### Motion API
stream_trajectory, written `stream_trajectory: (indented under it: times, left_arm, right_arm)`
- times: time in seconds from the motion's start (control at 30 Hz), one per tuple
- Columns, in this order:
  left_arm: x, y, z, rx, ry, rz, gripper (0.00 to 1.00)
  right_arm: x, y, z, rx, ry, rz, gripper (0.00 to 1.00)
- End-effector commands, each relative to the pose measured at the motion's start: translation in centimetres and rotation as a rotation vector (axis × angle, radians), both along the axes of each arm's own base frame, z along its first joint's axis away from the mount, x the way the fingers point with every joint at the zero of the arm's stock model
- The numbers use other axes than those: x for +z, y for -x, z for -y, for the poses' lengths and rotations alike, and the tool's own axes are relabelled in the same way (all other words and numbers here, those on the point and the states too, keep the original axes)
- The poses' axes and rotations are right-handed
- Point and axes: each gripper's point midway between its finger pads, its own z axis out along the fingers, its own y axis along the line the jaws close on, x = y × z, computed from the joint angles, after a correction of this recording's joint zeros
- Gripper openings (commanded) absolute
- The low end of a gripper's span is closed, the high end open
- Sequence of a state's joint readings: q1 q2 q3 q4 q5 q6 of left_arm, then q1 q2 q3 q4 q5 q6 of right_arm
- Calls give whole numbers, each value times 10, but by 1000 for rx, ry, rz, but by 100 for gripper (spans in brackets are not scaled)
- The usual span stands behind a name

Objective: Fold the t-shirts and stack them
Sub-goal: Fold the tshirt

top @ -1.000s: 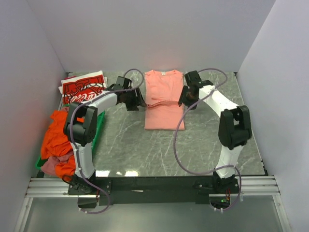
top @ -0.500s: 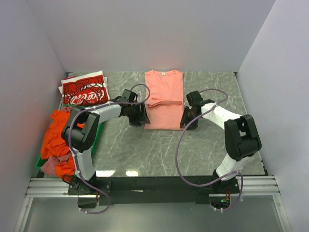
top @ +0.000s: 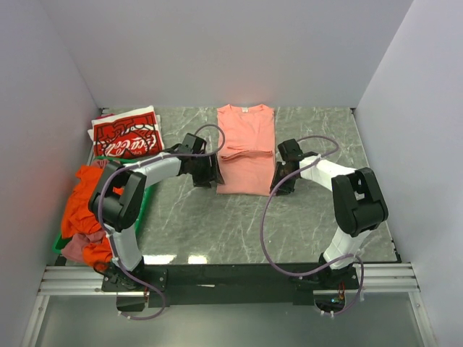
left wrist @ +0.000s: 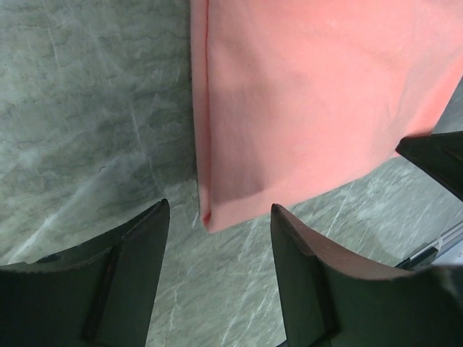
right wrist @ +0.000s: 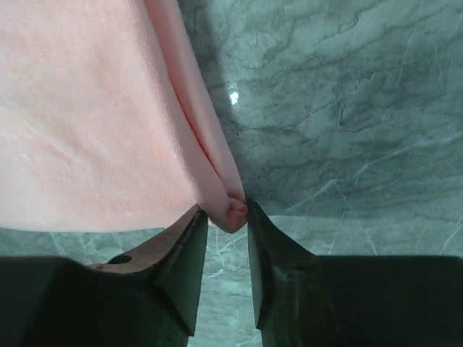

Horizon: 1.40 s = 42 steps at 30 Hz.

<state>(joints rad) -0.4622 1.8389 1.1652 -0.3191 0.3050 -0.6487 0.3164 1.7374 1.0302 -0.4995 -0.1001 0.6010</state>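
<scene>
At the far left of the table (top: 217,224), the red Coca-Cola tee (top: 124,136) lies folded flat, and I'd call that the base of the stack. Nearer, the orange tee (top: 78,202) and the mauve tee (top: 71,249) spill over the green crate (top: 150,189), not yet folded.

Centre stage now: the salmon-pink tee (top: 246,144) lies as a long strip, collar at the far end. The left claw (top: 210,173) sits low at its near-left corner, released, jaws spread wide. The left wrist view shows what the overhead cannot. That corner pokes just into the gap between the fingers (left wrist: 130,275) and touches neither.

Over to the right claw (top: 280,182), at the near-right corner. Its own wrist view shows the jaws set narrow on either side of the rolled corner tip, with cloth right at their mouth. Is it grasping or merely flanking? I cannot tell.

The two claws mirror each other at the near hem. I judge that's so they can lift it evenly for the crosswise fold.
</scene>
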Motion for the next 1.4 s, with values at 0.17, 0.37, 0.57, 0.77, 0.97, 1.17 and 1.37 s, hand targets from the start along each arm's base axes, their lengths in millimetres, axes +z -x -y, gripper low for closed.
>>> stream_trajectory:
  times: [0.17, 0.37, 0.57, 0.77, 0.97, 1.17, 1.37]
  left_arm:
    - [-2, 7, 2, -3, -39, 1, 59]
    - [-7, 8, 1, 8, -48, -11, 50]
    - [-12, 18, 6, -6, -44, -37, 44]
    - [-23, 25, 9, -22, -52, -67, 40]
    - [-31, 26, 8, -24, -70, -82, 34]
    - [-39, 29, 13, -44, -48, -102, 26]
    - [-38, 26, 26, -72, 17, -109, 0]
  right_arm:
    - [-5, -2, 2, 10, 21, -1, 22]
    - [-4, -1, 1, 13, 22, -5, 20]
    - [-6, -1, 3, 12, 29, -9, 20]
    - [-5, -2, 2, 13, 29, -9, 20]
    - [-4, -2, 2, 12, 28, -8, 20]
    - [-3, -4, 1, 14, 25, -6, 17]
    - [3, -6, -2, 21, 16, 3, 6]
